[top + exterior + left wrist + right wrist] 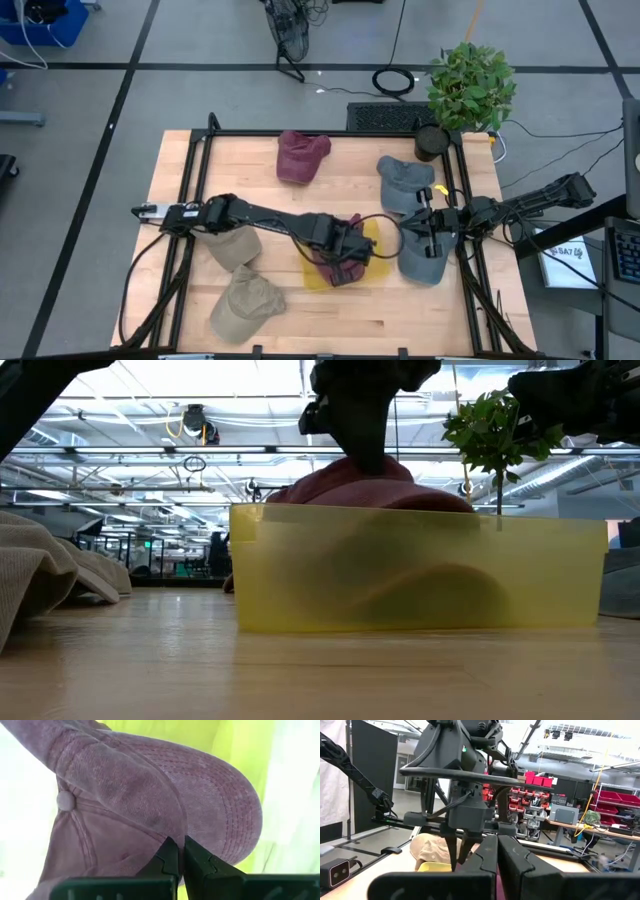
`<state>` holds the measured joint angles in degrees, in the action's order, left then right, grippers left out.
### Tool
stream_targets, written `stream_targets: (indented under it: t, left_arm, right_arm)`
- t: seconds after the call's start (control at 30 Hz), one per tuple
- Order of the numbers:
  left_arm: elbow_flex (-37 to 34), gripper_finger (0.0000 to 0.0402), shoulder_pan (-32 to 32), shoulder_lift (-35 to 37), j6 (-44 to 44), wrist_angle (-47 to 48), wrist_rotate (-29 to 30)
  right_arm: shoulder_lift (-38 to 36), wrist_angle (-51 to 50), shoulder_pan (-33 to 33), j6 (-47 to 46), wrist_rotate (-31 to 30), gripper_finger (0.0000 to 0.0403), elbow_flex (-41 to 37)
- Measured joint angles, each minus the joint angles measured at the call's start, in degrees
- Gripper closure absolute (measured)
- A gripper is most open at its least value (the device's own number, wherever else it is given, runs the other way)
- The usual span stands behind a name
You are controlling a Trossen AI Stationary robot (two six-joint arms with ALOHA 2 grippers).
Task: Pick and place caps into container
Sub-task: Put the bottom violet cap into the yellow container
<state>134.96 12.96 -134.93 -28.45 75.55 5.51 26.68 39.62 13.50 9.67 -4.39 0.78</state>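
Observation:
A maroon cap (pixel 150 795) is over the yellow container (pixel 372 232), and my left gripper (pixel 179 847) is shut on it from above. In the low view the cap's crown (pixel 380 485) bulges above the container's rim (pixel 420 515). Loose on the table lie another maroon cap (pixel 300 155), two grey-blue caps (pixel 403 183) (pixel 425 262) and two khaki caps (pixel 232 245) (pixel 243 303). My right gripper (pixel 432 232) waits shut at the table's right side, holding nothing. My left gripper pinches the maroon cap's cloth between its two fingers, where the crown meets the brim (pixel 175 832). The fingers point steeply down from above. The cap hangs below them inside the container; the container's wall hides whether its underside rests on the bottom.
A black pot (pixel 432 142) with a green plant (pixel 470 85) stands at the far right corner. Black frame rails (pixel 330 132) border the wooden table. Bare wood (pixel 330 200) lies between the container and the far maroon cap.

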Motion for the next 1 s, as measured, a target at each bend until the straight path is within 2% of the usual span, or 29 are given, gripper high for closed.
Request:
stream_targets:
  t: [0.13,0.63,1.0]
  left_arm:
    - [0.0,0.0394,0.5,0.0,0.8,-2.9,0.2]
    - [0.0,0.0393,0.1,-0.6,1.7,-2.9,-0.1]
    - [0.0,0.0381,0.0,-4.0,3.0,-5.1,-4.0]
  right_arm:
    - [0.0,0.0,0.0,0.0,0.0,0.0403,0.0]
    - [0.0,0.0,0.0,0.2,0.0,0.0403,0.0]
    - [0.0,0.4,0.0,0.4,0.0,0.0403,0.0]
